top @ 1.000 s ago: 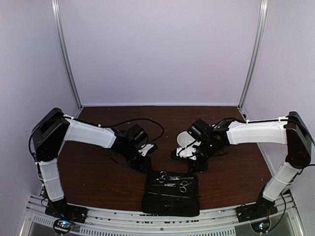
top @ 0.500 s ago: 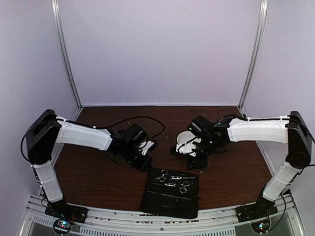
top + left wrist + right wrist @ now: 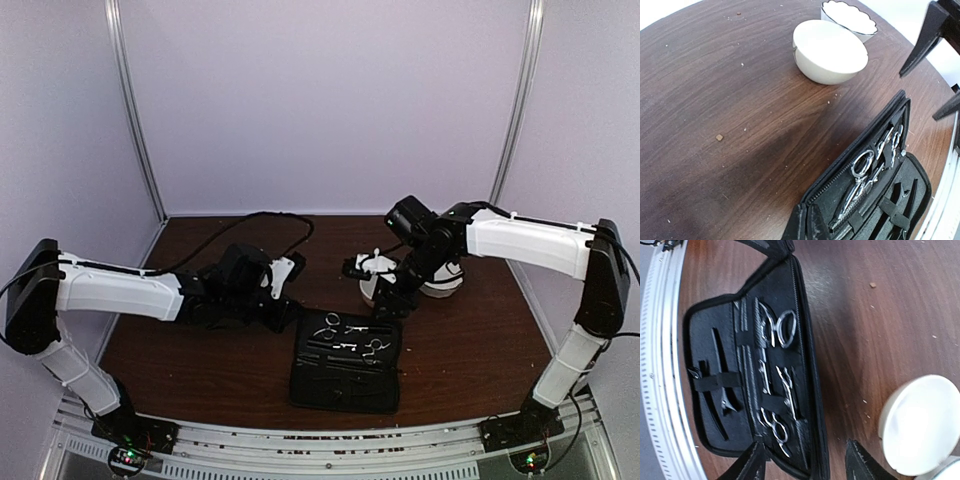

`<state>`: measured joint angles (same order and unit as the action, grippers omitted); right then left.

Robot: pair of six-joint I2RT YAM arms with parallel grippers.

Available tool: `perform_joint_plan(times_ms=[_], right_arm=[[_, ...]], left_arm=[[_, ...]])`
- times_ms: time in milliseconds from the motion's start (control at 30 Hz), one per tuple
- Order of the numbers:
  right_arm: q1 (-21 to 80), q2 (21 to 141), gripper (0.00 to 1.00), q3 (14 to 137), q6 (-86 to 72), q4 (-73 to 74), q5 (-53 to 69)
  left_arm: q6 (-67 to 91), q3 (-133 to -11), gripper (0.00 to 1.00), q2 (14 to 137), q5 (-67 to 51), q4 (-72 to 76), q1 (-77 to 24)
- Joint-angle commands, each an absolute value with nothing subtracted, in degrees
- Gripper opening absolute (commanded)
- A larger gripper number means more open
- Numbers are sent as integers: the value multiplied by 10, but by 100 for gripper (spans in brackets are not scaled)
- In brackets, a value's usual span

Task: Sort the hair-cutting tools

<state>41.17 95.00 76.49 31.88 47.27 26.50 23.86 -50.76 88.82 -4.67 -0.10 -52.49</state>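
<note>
The open black case (image 3: 345, 385) lies near the table's front. Two silver scissors (image 3: 330, 325) (image 3: 375, 348) are strapped in its far half. They show in the right wrist view (image 3: 782, 327) (image 3: 777, 427) and in the left wrist view (image 3: 862, 172) (image 3: 895, 137). Thin dark stick tools (image 3: 720, 385) sit under straps in the other half. My left gripper (image 3: 290, 316) (image 3: 809, 225) is shut on the case's far left corner. My right gripper (image 3: 388, 303) (image 3: 807, 467) is open and empty, hovering above the case's far right end, over one scissors' ring.
A smooth white bowl (image 3: 376, 272) (image 3: 830, 50) (image 3: 922, 425) and a scalloped white bowl (image 3: 442, 282) (image 3: 850, 17) stand just beyond the case. The metal rail (image 3: 330, 445) runs along the front edge. The right gripper's fingers (image 3: 927, 32) show in the left wrist view.
The case has slid away from the front edge with my left gripper at its corner. The left arm has stretched out low. The right arm has lifted, uncovering the second bowl.
</note>
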Motion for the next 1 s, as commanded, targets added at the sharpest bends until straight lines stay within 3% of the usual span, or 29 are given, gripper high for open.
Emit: perform_joint_plan(times_ms=[0, 467, 533, 667, 867, 967], right_arm=[[414, 995, 59, 803, 329, 521, 324], [413, 1075, 55, 861, 344, 531, 313], [413, 1085, 50, 873, 356, 550, 331], [413, 1095, 28, 891, 364, 570, 357], [414, 1117, 9, 945, 361, 590, 368], [415, 1128, 3, 968, 350, 591, 369]], left_arm=[[231, -496, 0, 870, -24, 83, -530], [192, -482, 0, 855, -27, 109, -535], [193, -478, 0, 850, -16, 110, -535], [193, -461, 0, 834, 8, 120, -536], [189, -454, 0, 818, 37, 95, -536], [191, -454, 9, 805, 43, 80, -536]])
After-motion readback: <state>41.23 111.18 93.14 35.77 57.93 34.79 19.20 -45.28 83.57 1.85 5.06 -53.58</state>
